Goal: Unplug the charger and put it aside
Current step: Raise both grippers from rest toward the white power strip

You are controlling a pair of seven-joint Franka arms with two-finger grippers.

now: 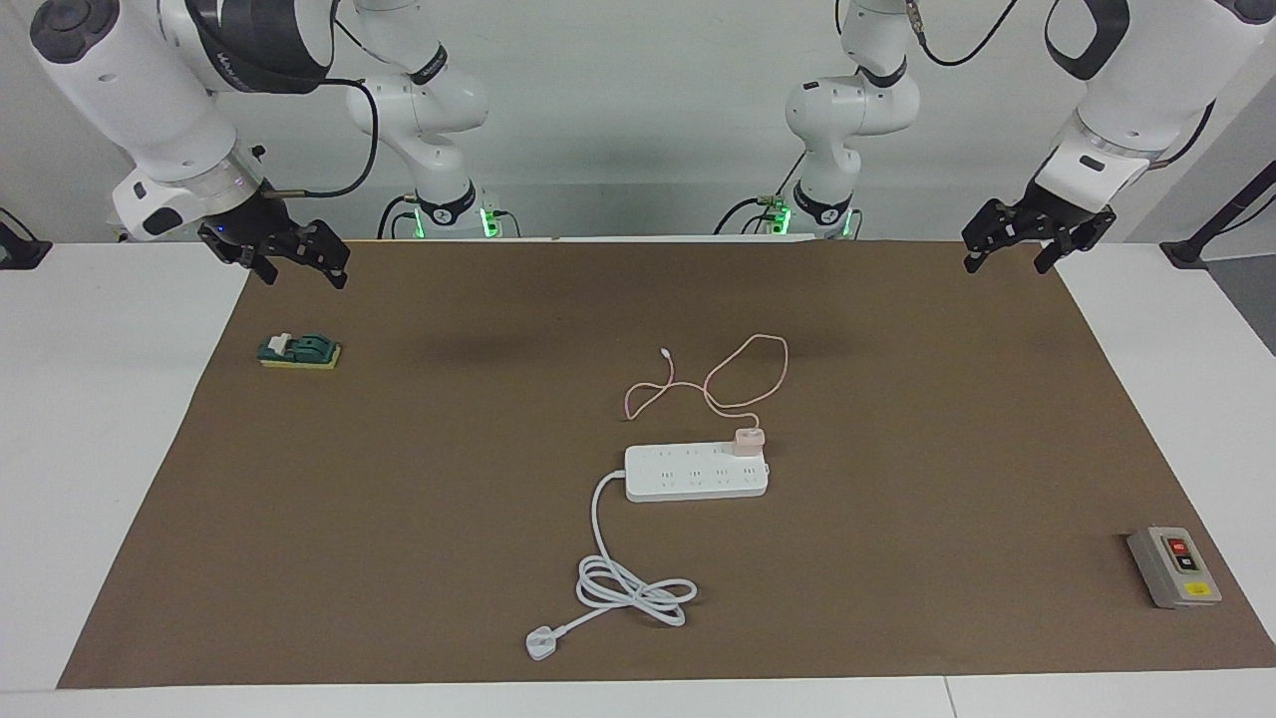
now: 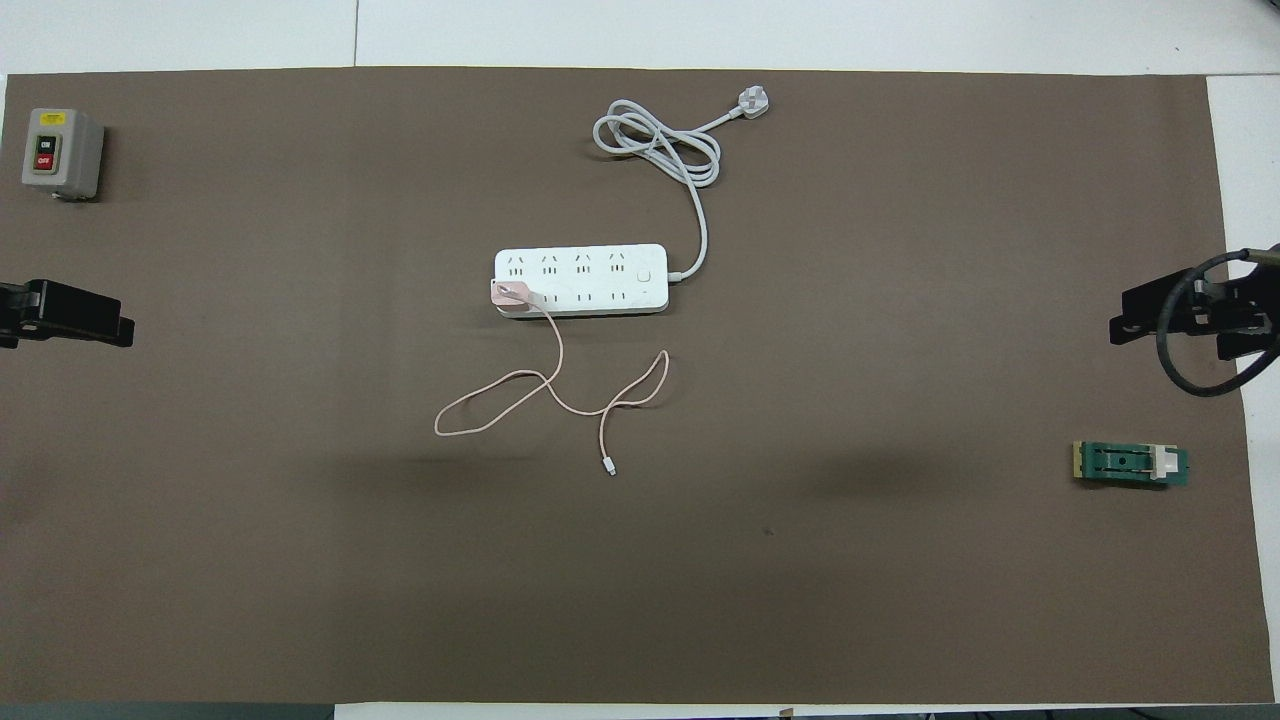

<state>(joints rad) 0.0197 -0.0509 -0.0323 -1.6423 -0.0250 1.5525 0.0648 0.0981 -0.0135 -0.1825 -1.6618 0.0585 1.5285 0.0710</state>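
Note:
The small pale pink charger is plugged into the long white power strip mid-table. It sits at the strip's end toward the left arm's end of the table. Its thin pink cable loops over the mat nearer to the robots and ends in a free connector. My left gripper hangs open in the air over the mat's edge at the left arm's end. My right gripper hangs open over the mat's edge at the right arm's end. Neither holds anything.
The strip's thick white cord coils farther from the robots and ends in a flat white plug. A grey switch box lies at the left arm's end. A green block lies below the right gripper.

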